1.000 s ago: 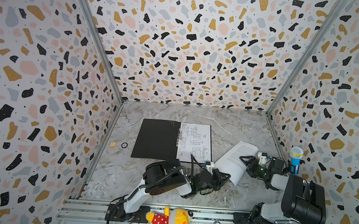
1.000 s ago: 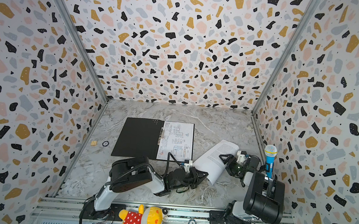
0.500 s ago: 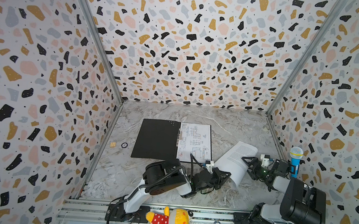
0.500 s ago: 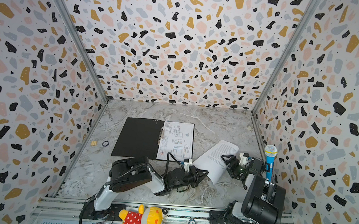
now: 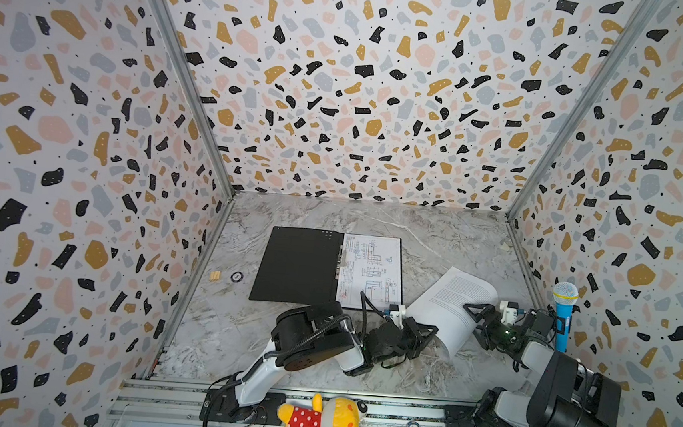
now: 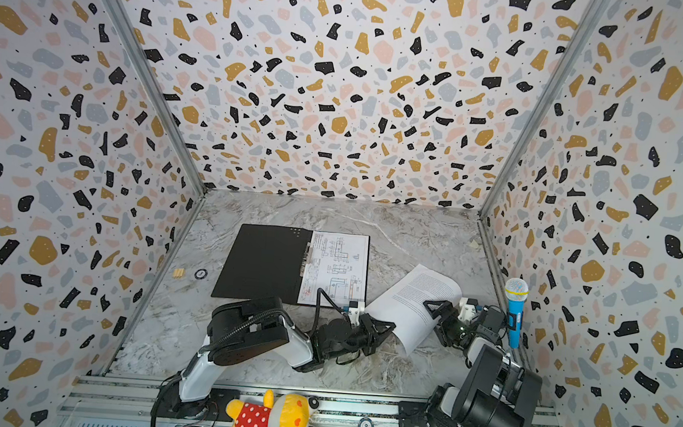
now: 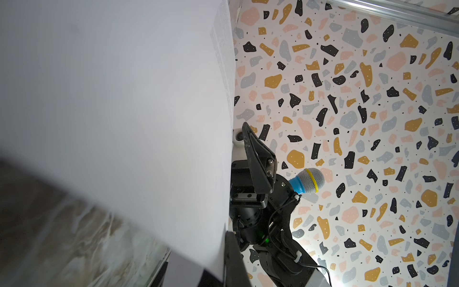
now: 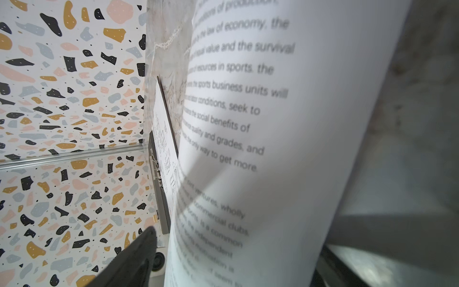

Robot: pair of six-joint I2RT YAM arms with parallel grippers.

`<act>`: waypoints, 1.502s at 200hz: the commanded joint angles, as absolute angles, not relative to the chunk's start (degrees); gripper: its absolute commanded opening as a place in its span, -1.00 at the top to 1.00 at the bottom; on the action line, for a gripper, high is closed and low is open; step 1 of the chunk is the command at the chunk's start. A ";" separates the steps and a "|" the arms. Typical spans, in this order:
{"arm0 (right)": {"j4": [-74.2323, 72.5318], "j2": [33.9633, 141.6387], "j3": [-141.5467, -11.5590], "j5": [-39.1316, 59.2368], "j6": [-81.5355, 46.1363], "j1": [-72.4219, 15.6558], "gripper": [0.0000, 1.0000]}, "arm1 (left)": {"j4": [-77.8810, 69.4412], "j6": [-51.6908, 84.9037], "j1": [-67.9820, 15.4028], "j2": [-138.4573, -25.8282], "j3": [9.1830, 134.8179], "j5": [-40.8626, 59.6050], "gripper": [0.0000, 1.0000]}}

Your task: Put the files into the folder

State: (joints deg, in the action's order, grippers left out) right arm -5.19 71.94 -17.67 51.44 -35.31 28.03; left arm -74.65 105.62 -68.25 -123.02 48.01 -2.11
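Marble tabletop between speckled walls: we see the folder lying open, black inside up, with the drawing sheet flat on its right half. Nearer us, our left gripper is clamped on the lower left edge of the curled text sheet. Our right gripper stands spread, the sheet's right edge between its jaws.

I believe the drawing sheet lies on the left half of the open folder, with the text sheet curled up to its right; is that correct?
Not quite: the drawing sheet lies on the right half of the open folder, as both top views show. The text sheet does curl up to its right.
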 commanded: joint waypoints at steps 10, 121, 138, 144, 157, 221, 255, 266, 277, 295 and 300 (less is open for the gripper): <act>-0.82 69.93 -16.96 50.25 -35.43 28.39 -0.74 | -75.71 103.50 -67.66 -121.68 49.13 -2.82 0.93; -0.65 67.20 -17.86 50.89 -36.74 28.39 -0.33 | -74.10 102.91 -67.68 -121.99 48.25 -2.42 0.93; -0.44 66.73 -18.12 50.71 -37.00 28.39 -0.28 | -73.66 102.75 -67.72 -122.02 47.91 -2.47 0.93; -0.21 66.63 -18.33 50.66 -37.00 28.39 -0.27 | -73.57 102.62 -67.75 -122.14 47.77 -2.46 0.93; 0.15 66.20 -18.64 50.46 -37.01 28.39 -0.26 | -73.56 102.57 -67.70 -122.32 47.49 -2.49 0.93; 2.21 64.70 -19.23 49.94 -37.18 28.39 -0.24 | -72.05 101.01 -67.68 -122.22 48.04 -2.03 0.93; 2.97 63.68 -19.80 50.01 -38.09 28.47 -0.24 | -73.34 101.69 -67.72 -122.78 47.12 -1.94 0.94; 3.06 63.49 -20.07 50.30 -38.44 28.48 -0.25 | -73.39 101.69 -67.68 -122.69 46.99 -1.96 0.94; 3.22 63.29 -20.29 50.66 -38.66 28.65 -0.24 | -73.39 101.47 -67.68 -122.56 46.85 -1.93 0.93; 3.98 62.87 -20.96 50.76 -38.67 29.08 -0.24 | -73.39 101.12 -67.68 -122.50 46.76 -1.79 0.94; 4.19 62.74 -21.08 50.87 -38.67 29.21 -0.24 | -73.39 101.08 -67.68 -122.47 46.76 -1.76 0.94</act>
State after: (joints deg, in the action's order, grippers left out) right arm 2.42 64.18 -18.39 50.33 -38.30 28.45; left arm -70.83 102.63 -67.83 -123.02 47.40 -2.02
